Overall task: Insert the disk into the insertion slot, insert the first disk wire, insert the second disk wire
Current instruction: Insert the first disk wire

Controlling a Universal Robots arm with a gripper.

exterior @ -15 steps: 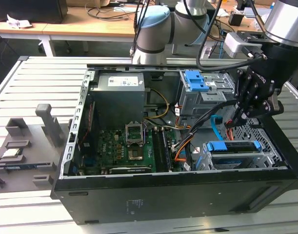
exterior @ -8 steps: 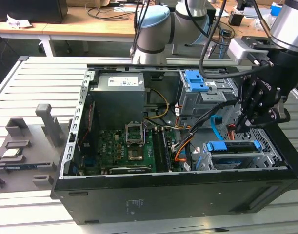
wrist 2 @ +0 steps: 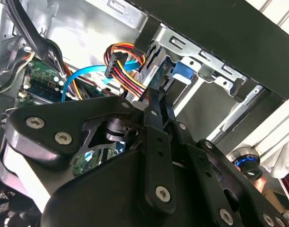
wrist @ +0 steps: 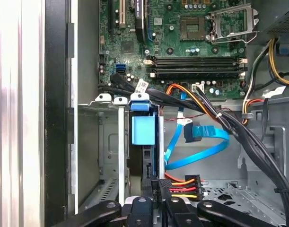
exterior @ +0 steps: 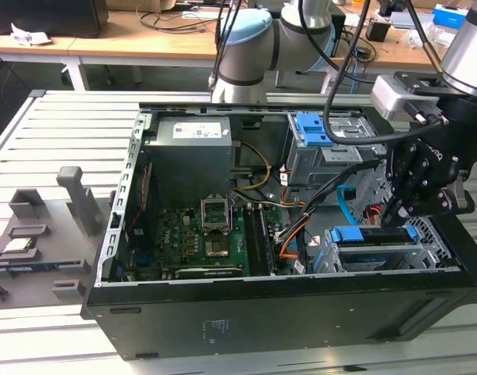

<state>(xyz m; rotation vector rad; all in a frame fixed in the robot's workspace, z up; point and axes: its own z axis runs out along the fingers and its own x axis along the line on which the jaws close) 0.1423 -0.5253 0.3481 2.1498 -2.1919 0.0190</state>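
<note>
I see a slatted metal table [exterior: 66, 133] with the open computer case [exterior: 285, 312] lying on it, and wooden desks [exterior: 129, 43] behind. The disk [exterior: 371, 234] already sits in the insertion slot [exterior: 416, 251], at the near corner of the case on the exterior view's right. Its blue bracket [wrist: 140, 130] stands out in the first wrist view.

My gripper [exterior: 398, 211] reaches down at the disk's end. In both wrist views its fingers [wrist 2: 153, 111] are drawn together on the power plug [wrist: 189, 182], the one with the red, yellow and orange wires [wrist 2: 123, 61]. The blue data cable [wrist: 201, 146] hangs loose just beside it, its connector [wrist: 194, 131] apart from the disk.

Farther back stands the taller cage with a blue latch [exterior: 316, 129]. The motherboard [exterior: 199, 234] and the power supply [exterior: 191, 156] lie to the exterior view's left.
</note>
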